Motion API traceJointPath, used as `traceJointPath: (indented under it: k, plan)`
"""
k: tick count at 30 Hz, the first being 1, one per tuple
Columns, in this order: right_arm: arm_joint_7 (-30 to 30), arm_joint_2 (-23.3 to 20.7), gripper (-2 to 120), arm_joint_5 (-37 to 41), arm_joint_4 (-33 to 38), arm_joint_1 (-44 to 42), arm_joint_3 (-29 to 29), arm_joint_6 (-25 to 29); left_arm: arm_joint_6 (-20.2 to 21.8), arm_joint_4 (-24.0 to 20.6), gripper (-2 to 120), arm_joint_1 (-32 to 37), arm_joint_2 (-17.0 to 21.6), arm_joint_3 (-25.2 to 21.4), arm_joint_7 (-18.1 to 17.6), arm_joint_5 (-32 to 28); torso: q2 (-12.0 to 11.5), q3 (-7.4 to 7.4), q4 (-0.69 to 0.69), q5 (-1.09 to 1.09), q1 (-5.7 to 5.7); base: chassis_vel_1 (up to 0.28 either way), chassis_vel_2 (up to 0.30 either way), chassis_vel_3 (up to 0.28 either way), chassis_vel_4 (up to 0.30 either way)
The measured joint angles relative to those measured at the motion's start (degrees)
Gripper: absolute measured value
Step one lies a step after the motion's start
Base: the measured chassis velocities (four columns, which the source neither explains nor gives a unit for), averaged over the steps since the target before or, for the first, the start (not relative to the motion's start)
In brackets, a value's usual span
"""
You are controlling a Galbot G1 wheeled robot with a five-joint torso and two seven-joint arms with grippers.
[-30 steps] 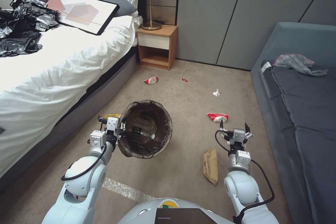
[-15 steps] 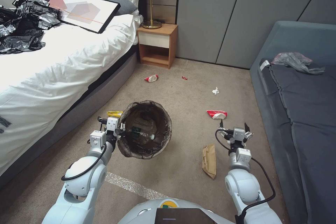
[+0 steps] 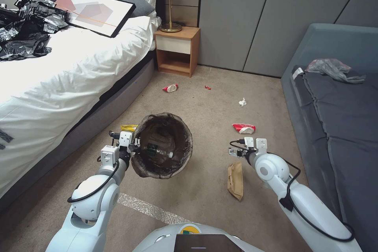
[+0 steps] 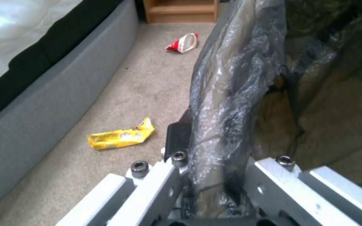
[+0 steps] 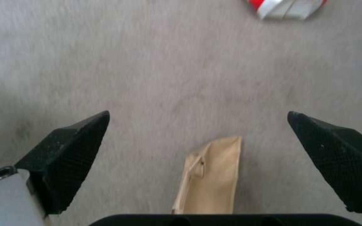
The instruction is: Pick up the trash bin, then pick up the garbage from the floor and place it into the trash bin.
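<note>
The left gripper (image 3: 134, 147) is clamped on the liner-covered rim of the trash bin (image 3: 162, 150), holding it off the carpet (image 3: 204, 110) with a green plastic bottle (image 3: 157, 150) lying inside. The right gripper (image 5: 198, 138) points down over the brown paper bag (image 3: 235, 180), its black jaws spread wide and empty, one to each side of the bag's top end. A crushed red-and-white paper cup (image 3: 244, 128) lies just beyond, and a yellow snack wrapper (image 4: 121, 137) beside the bin, near the bed (image 3: 71, 71).
</note>
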Motion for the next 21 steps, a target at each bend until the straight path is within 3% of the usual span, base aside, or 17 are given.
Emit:
traceJointPath:
  k: [21]
  plan:
    - [-3.81,7.93,100,-9.92,-11.17,-4.41,-0.35,2.16,-0.89,1.49,2,-0.09,0.4,-0.15,0.68,0.51,0.01,-0.01,0.0,-0.01,0.0,0.0,0.0,0.0,0.0]
